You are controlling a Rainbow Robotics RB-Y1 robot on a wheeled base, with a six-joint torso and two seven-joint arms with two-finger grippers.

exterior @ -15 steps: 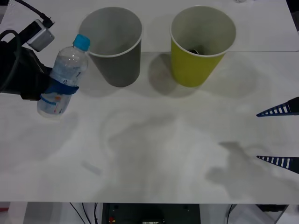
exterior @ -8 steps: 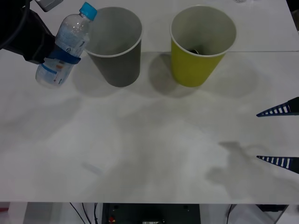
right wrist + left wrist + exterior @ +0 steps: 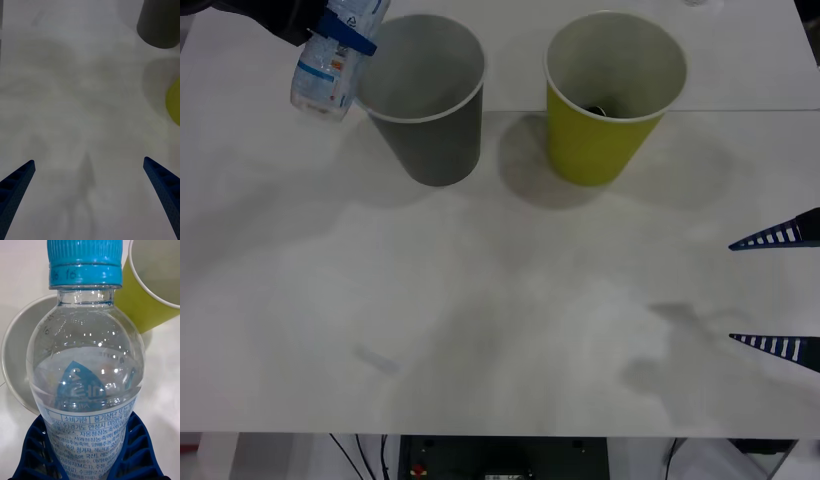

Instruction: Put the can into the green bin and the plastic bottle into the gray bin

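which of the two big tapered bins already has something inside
The yellow-green tapered bin: a small dark object lies at its bottom, while the dark gray tapered bin looks empty.

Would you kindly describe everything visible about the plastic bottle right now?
The plastic bottle is small and clear, with a bright blue cap and a white-and-blue printed label around its lower body. The left gripper clasps it at the label with blue ribbed fingers, holding it tilted in the air beside the gray bin on the robot's left, its cap leaning toward that rim.

even, bright overhead light; soft shadows fall beside the gray bin [image 3: 425,95] (right wrist view blurred).
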